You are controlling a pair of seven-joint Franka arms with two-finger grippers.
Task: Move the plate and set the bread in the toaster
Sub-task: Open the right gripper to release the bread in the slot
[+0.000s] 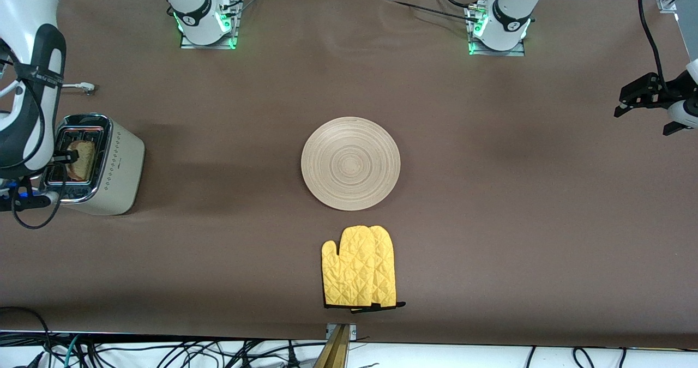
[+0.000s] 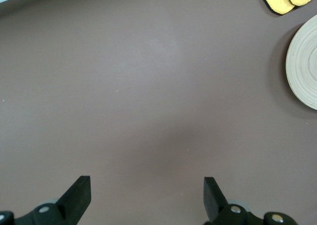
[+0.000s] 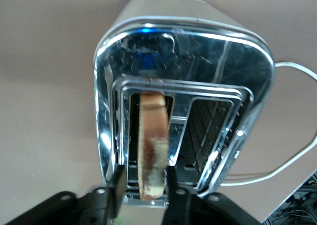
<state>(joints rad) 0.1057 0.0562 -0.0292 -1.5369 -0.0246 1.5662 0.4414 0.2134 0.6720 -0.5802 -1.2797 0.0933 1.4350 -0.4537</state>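
Brown desk (image 1: 491,221). Wooden plate (image 1: 350,163) at center, yellow oven mitt (image 1: 360,267) nearer the camera. Cream toaster (image 1: 101,166) at right arm's end. Bread slice (image 3: 152,144) upright, partly in one slot, being released by right end effector (image 3: 143,183). Left end effector (image 2: 147,197) spread apart, waiting over bare desk.

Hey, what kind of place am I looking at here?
Probably a robotics lab with a mock kitchen setup: two arms bolted to a brown-covered table, loose cables along its edge, and a toaster, wooden plate and yellow oven mitt laid out.
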